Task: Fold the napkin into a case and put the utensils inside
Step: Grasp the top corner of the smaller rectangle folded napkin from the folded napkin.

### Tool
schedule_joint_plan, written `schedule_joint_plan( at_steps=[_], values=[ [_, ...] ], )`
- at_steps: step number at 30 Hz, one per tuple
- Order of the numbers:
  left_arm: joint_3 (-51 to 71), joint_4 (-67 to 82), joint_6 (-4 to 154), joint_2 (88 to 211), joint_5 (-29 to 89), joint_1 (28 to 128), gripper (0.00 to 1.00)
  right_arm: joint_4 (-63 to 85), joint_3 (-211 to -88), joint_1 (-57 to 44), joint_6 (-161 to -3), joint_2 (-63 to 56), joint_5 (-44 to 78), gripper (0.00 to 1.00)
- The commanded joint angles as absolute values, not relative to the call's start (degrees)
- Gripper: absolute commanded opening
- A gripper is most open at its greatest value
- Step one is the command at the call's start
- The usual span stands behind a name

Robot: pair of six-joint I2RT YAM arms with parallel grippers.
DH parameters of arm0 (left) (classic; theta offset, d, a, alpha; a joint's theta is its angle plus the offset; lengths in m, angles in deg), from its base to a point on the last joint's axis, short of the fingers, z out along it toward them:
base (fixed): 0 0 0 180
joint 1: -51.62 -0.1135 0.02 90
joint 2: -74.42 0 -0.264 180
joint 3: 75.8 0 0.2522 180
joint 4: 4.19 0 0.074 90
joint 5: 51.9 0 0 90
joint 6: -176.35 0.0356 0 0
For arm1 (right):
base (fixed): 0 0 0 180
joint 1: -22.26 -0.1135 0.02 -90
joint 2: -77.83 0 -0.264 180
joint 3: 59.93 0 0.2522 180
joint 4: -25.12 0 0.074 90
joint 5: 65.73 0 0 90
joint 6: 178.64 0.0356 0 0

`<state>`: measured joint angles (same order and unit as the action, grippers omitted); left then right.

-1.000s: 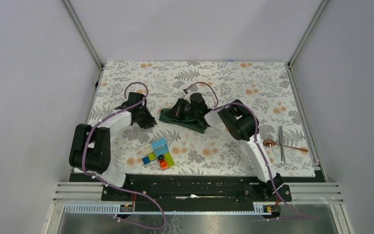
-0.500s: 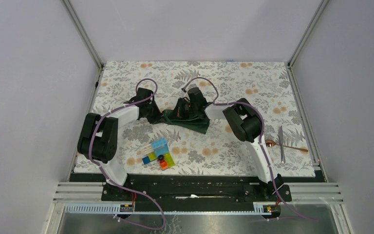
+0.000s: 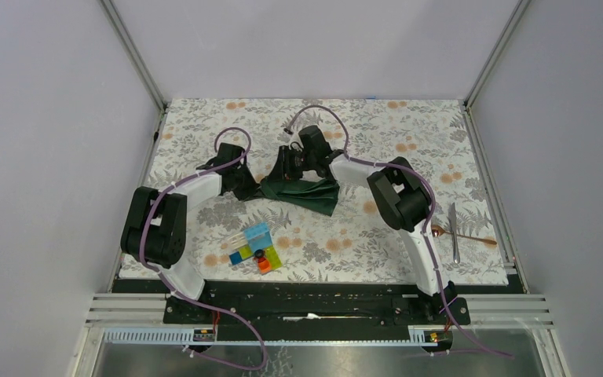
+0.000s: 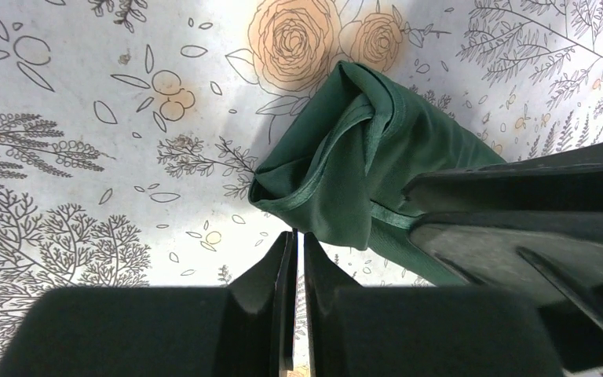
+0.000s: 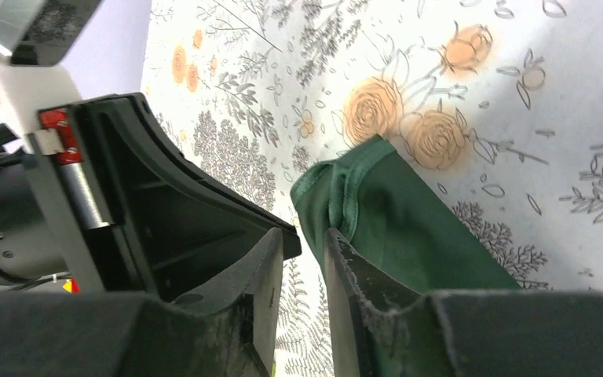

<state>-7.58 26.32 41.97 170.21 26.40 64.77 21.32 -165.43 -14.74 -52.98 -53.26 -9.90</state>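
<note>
Seen from above, a dark green satin napkin (image 3: 302,191) lies folded into a long strip near the middle of the floral-covered counter (image 3: 377,133), with my two arms meeting over its left end. My left claw (image 4: 297,239) is closed to a thin slit right on the napkin's near hem, and I judge it is pinching that edge. My right claw (image 5: 305,243) stands a little open with nothing between its jaws, just beside the napkin's rolled corner. The cloth is folded into a long, layered strip with its left end still loose, so I judge the case is not yet formed but the folding is already well along. The copper spoon (image 3: 434,231) and the thin silver utensil (image 3: 453,216) lie crossed at the counter's right edge, well apart from the napkin and untouched. Colourful plastic blocks (image 3: 255,247) sit near the front edge. What remains is finishing the fold, then loading both utensils.
</note>
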Motion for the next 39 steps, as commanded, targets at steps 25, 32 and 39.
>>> schedule_joint_plan(
  at_steps=[25,32,39],
  values=[
    [-7.5,25.4,42.7,166.7,26.3,64.1,0.16,13.3,-175.1,-16.6,-62.3,-57.7,-12.8,0.36],
    [-7.2,25.1,42.6,166.5,25.7,64.1,0.20,13.5,-175.4,-16.7,-61.8,-57.4,-12.7,0.12],
    [-6.2,24.5,42.7,168.0,25.9,64.1,0.22,14.3,-174.3,-16.5,-60.2,-54.6,-11.6,0.00]
  ],
)
